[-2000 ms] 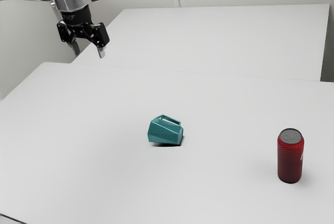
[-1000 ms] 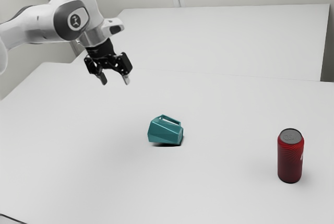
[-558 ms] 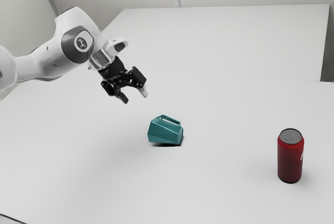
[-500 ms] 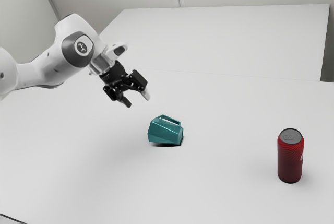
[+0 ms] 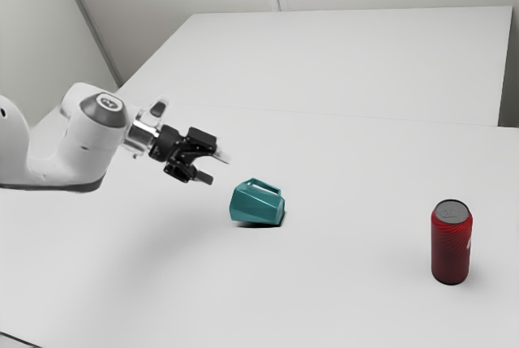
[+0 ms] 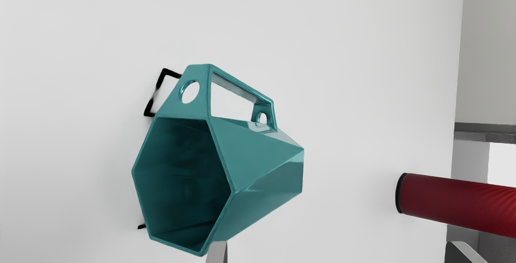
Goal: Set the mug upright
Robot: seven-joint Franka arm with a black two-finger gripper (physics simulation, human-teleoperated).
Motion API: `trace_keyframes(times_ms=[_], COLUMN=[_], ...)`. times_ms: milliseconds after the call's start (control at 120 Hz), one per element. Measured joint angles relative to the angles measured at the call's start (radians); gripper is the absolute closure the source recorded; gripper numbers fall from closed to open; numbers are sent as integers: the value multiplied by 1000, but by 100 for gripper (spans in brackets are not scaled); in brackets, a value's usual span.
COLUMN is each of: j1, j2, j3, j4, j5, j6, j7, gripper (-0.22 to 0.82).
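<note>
The mug (image 5: 258, 206) is laid on its side on the white table (image 5: 349, 291), so it is not yet upright; its handle (image 6: 242, 86) is held up off the table, and its mouth (image 6: 181, 182) is turned toward the gripper (image 5: 219, 169). The gripper is open and nothing is held in it; its fingers (image 6: 217, 253) are set apart, likely so that a wall or the handle can be fitted between them. The gripper is held low and tipped over, near the mug but not touching it, perhaps so that the mug can be met from its open end; a grip and a turn seem to be needed, so that the mouth is pointed up. If the mug is pushed and not gripped, it may be rolled or slid away. The red can (image 5: 451, 244) is stood up well apart from the mug, past its bottom end; it is not asked for by the task, and is best left alone.

In the wrist view, the dark hollow of the mug can be looked into, and a round hole can be seen at each end of the handle; in the exterior view, the mug's outer side is shown instead, along with the gap to the gripper and the can's grey top (image 5: 452, 212).
</note>
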Motion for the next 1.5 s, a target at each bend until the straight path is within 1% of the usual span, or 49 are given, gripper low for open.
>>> trace_keyframes(times_ms=[142,367,683,875,1500], j1=[33,77,15,24,-52], j2=[10,34,67,91,123], j3=[7,11,10,11,10], j4=[-39,-64,-92,-92,-90], j5=[-99,-195,-274,-295,-341], j6=[5,7,6,6,9], j7=[117,277,441,509,623], gripper=[2,2,2,2,2])
